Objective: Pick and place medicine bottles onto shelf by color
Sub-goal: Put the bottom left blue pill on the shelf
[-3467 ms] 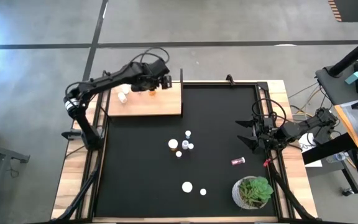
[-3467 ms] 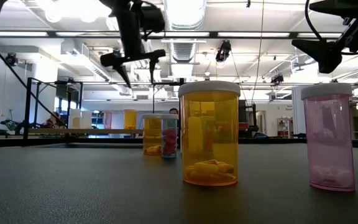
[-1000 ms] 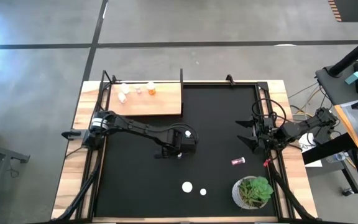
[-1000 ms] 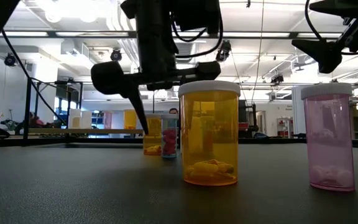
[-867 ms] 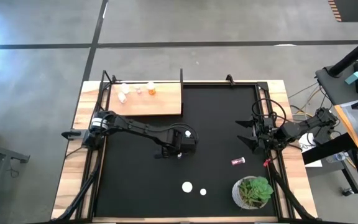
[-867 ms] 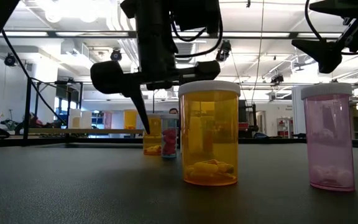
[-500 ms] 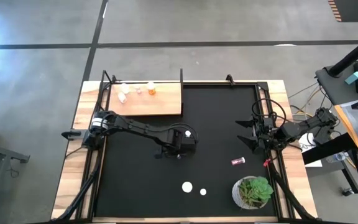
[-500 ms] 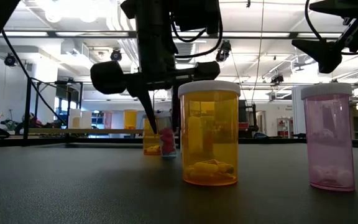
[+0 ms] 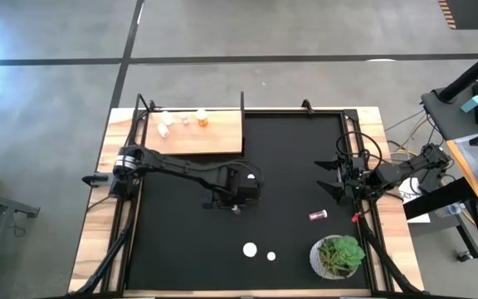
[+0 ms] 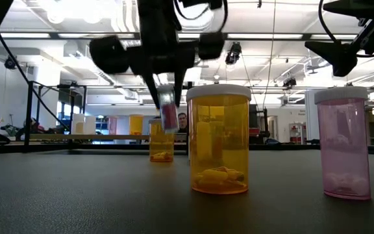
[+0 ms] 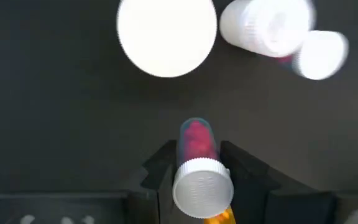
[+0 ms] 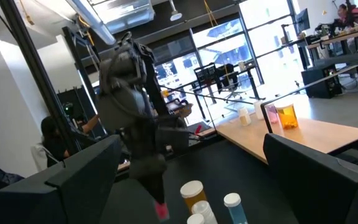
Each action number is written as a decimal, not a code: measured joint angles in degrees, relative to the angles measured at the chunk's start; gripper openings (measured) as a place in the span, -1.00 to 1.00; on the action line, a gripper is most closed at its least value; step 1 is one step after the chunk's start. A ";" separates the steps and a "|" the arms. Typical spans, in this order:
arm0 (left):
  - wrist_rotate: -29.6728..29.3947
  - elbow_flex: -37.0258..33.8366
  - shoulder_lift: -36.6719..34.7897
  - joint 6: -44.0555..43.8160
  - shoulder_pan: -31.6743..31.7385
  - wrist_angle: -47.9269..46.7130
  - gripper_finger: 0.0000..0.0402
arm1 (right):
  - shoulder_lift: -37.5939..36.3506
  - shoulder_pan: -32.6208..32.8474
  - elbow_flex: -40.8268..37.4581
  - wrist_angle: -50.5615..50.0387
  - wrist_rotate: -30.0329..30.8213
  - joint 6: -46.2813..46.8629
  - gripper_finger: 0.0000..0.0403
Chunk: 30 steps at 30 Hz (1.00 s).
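Observation:
Over the middle of the black mat my left gripper is shut on a small white-capped medicine bottle of red pills, clear of the mat. Below it on the mat stand other medicine bottles, seen as white caps in the left wrist view. In the low view an orange bottle and a pink one stand in front. The light-wood shelf at the far left carries several bottles. My right gripper waits open at the mat's right edge. My left gripper pinches the small bottle between its two fingers, on the upper body just under the white cap. The fingers come from above, pointing down. The bottle is lifted clear of the mat, cap up and slightly tilted, its red-pill end below the fingers.
Two white-capped bottles stand near the mat's front. A dark red bottle lies on its side at the right. A green plant in a white pot stands at the near right corner.
My left gripper has shut on the small red-pill bottle where it stood beside a far orange bottle, then risen with it. The bottle is now lifted clear of the mat and tipped a little; the orange bottle stays in place.

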 joint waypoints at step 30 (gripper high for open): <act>-9.37 0.33 -9.91 11.89 18.99 -15.48 -0.51 | 0.31 0.01 0.00 -0.26 0.00 0.00 0.91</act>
